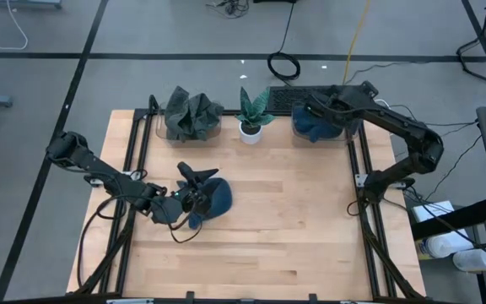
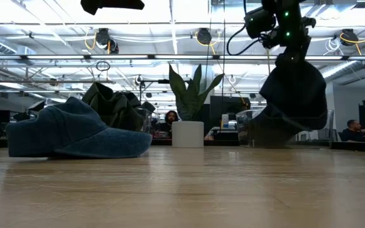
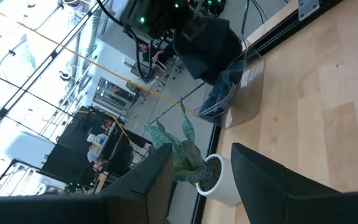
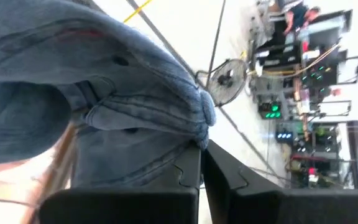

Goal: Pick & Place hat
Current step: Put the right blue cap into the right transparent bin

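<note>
A blue denim hat (image 1: 214,199) (image 2: 75,136) lies on the table left of centre, resting on its brim and lower edge. My left gripper (image 1: 194,180) (image 3: 201,180) hovers open just above it, raised clear, and shows at the top of the low view (image 2: 113,5). My right gripper (image 1: 315,114) (image 4: 202,163) is at the far right, over a clear bin (image 1: 344,135), shut on a second blue denim hat (image 2: 293,95) (image 4: 123,106). My right gripper pinches a bunched fold of the denim hat's fabric (image 4: 194,134) between its two fingers, coming from above. The hat hangs slack below the gripper (image 2: 287,47) over the far-right bin. Whether its lower end touches the bin's contents cannot be told.
A clear bin of dark grey-green hats (image 1: 192,116) stands at the far left. A small potted plant in a white pot (image 1: 251,118) (image 2: 189,130) stands between the two bins. Bare wooden tabletop (image 1: 294,219) spreads over the near and right side. People sit in the room beyond.
</note>
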You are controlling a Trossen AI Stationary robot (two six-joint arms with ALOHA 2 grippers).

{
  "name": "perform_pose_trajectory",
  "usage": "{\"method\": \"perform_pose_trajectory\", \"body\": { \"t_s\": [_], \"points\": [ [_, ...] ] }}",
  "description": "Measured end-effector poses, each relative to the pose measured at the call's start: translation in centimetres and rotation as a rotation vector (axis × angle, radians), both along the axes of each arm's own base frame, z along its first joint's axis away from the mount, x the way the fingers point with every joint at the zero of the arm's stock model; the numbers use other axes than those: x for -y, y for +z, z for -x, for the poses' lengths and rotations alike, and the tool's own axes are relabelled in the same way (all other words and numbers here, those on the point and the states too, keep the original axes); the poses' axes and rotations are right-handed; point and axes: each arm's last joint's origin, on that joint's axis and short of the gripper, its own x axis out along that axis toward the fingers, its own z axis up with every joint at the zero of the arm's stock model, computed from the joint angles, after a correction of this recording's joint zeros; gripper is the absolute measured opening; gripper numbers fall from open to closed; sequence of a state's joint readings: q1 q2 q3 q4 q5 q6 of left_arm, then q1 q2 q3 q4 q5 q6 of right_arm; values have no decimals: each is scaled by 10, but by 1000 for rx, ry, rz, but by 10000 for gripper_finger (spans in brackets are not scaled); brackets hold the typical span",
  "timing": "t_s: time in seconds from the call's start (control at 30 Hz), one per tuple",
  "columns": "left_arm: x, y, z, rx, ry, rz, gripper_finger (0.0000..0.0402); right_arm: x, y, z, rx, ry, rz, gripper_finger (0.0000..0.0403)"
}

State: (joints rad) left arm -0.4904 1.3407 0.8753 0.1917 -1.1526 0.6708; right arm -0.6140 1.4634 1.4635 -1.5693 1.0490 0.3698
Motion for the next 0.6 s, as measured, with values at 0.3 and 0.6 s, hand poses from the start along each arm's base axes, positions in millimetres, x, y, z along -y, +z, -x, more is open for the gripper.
{"method": "perform_pose_trajectory", "body": {
  "t_s": [0.3, 0.6],
  "points": [
    [0, 0, 0, 13, 2, 16, 168, 22, -29, -43, 172, 101, -115, 0],
    [1, 0, 0, 13, -1, 18, 168, 43, -57, -63, 206, 111, -181, 0]
  ]
}}
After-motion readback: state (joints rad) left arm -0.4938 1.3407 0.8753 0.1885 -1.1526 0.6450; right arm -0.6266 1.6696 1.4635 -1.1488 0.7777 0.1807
